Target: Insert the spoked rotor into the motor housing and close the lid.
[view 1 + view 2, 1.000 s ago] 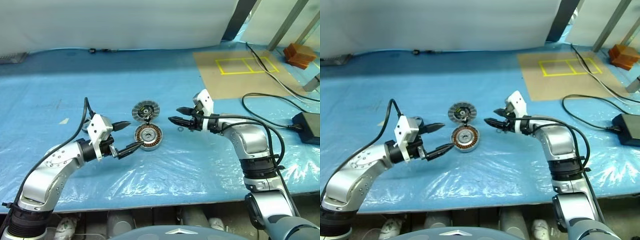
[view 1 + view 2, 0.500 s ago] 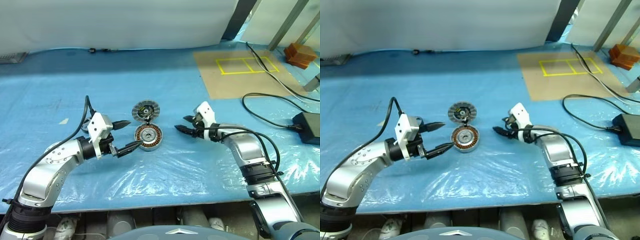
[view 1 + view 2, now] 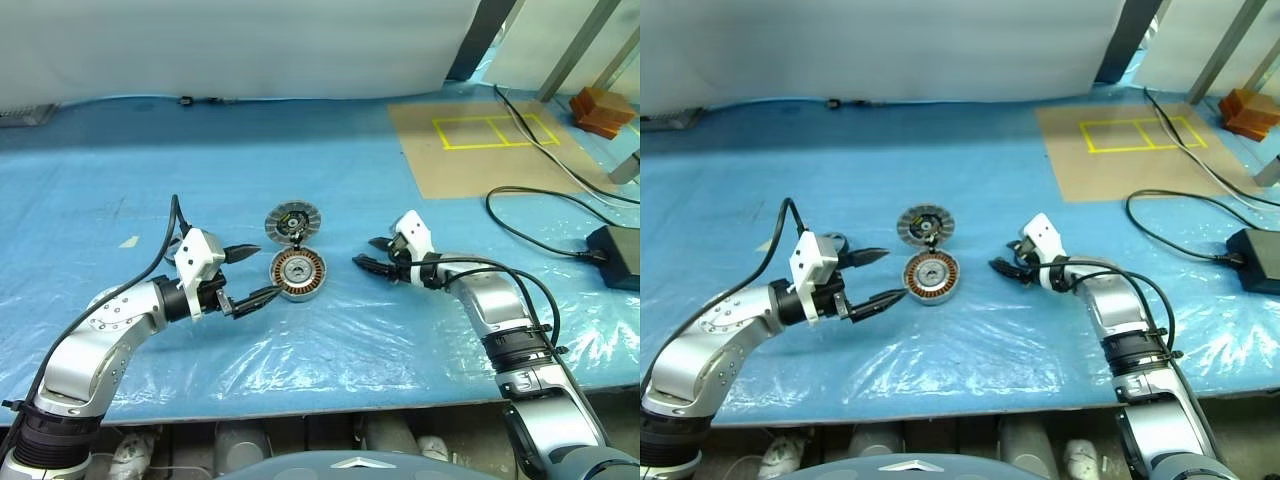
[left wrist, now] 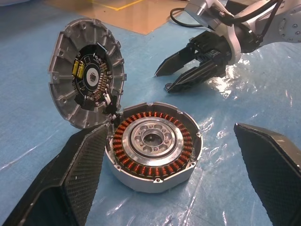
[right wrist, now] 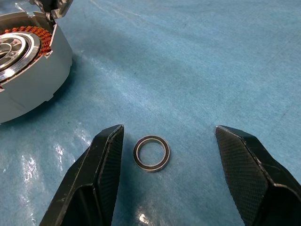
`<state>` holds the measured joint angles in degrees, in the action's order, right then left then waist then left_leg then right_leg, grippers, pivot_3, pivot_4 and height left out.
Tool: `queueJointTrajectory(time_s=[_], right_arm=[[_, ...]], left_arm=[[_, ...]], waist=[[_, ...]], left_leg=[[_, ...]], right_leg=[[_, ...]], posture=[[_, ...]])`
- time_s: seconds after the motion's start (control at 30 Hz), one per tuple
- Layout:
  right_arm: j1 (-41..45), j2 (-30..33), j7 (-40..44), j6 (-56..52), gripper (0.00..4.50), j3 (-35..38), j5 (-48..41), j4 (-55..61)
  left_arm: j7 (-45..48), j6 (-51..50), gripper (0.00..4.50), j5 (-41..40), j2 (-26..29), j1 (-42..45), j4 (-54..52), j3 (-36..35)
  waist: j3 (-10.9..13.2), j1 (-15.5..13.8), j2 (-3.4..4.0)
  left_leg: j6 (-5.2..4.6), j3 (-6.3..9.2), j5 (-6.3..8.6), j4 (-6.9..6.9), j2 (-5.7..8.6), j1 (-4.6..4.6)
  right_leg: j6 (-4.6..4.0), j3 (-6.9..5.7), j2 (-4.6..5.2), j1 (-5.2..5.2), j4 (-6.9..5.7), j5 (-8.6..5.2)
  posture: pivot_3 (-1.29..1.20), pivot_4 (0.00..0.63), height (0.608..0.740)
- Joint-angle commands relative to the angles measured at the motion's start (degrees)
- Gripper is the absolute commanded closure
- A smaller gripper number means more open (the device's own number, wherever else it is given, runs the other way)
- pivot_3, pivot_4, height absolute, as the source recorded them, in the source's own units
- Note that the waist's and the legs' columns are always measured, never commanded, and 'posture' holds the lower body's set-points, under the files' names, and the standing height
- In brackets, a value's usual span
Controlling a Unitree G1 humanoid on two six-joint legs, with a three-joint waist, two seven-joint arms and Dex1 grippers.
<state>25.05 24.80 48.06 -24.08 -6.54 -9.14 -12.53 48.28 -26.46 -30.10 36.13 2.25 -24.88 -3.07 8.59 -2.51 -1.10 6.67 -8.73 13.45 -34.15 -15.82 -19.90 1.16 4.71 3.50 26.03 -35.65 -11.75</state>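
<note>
Right tool [image 5: 164, 174] gapes astride a small ring [image 5: 151, 153]; left tool [image 4: 174, 179] open to the left of the motor housing [image 4: 153, 143].

silver motor housing [image 4: 153, 143] ringed with copper-coloured windings; silver-grey ribbed lid [image 4: 87, 77] with dark centre and yellow part; small dark ring [image 5: 151, 153]; blue plastic sheet [image 3: 300, 140]; brown board [image 3: 490, 150] with yellow taped rectangles; black carbon-weave fingers [image 5: 103, 165].
</note>
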Motion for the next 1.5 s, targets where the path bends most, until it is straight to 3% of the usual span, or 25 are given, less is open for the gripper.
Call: queueJointTrajectory(time_s=[0.03,0.43,1.0,1.1,1.3,1.5], right_arm=[[-0.9,0.5,0.1,0.7,1.28,-0.4,0.4,0.3],[-5.1,3.5,1.7,4.9,1.28,-2.8,2.8,-2.1],[-3.7,2.6,-0.2,4.4,1.28,-3.0,2.7,-4.2],[-3.4,2.5,-0.4,4.8,1.90,-3.0,2.9,-4.9],[-3.3,2.5,-0.2,4.8,3.82,-3.1,2.5,-4.9],[-3.1,2.6,-0.2,4.4,3.84,-3.2,2.7,-5.0]], left_arm=[[0.3,1.3,0.00,0.1,0.4,0.7,-0.4,-0.8],[0.1,1.5,0.00,0.2,0.0,0.5,-0.4,-0.3],[-0.3,1.0,0.00,0.2,0.1,1.0,-0.6,-0.2],[-0.4,0.9,0.00,0.3,0.1,1.2,-0.4,-0.1],[-0.4,0.8,0.00,0.2,0.1,1.3,-0.3,0.1],[0.2,0.9,0.00,0.1,0.4,1.7,0.4,-0.1]], waist=[[0.0,0.0,0.00],[0.0,-0.1,-0.04],[-0.1,0.0,-0.07],[-0.1,0.0,-0.07],[-0.1,0.1,-0.07],[-0.1,0.1,-0.07]], left_leg=[[0.00,0.00,0.00,0.00,0.00,0.00],[0.00,0.00,0.01,0.02,0.00,0.03],[-0.01,0.00,0.01,0.01,0.00,0.12],[-0.01,0.00,0.01,0.00,0.00,0.13],[-0.01,0.00,0.01,0.02,0.00,0.13],[-0.01,0.00,0.01,0.05,0.00,0.12]], right_leg=[[0.00,0.00,0.00,0.00,0.00,0.00],[0.00,-0.01,0.01,-0.09,0.05,-0.01],[0.01,0.00,0.01,-0.20,0.13,-0.02],[0.01,0.02,0.01,-0.20,0.13,-0.02],[0.01,0.02,0.00,-0.19,0.20,-0.03],[0.01,0.02,0.00,-0.20,0.26,-0.03]], posture=[[0.00,0.150,0.740],[0.00,0.150,0.740],[0.00,0.150,0.740],[0.00,0.150,0.740],[0.00,0.150,0.740],[0.00,0.150,0.740]])
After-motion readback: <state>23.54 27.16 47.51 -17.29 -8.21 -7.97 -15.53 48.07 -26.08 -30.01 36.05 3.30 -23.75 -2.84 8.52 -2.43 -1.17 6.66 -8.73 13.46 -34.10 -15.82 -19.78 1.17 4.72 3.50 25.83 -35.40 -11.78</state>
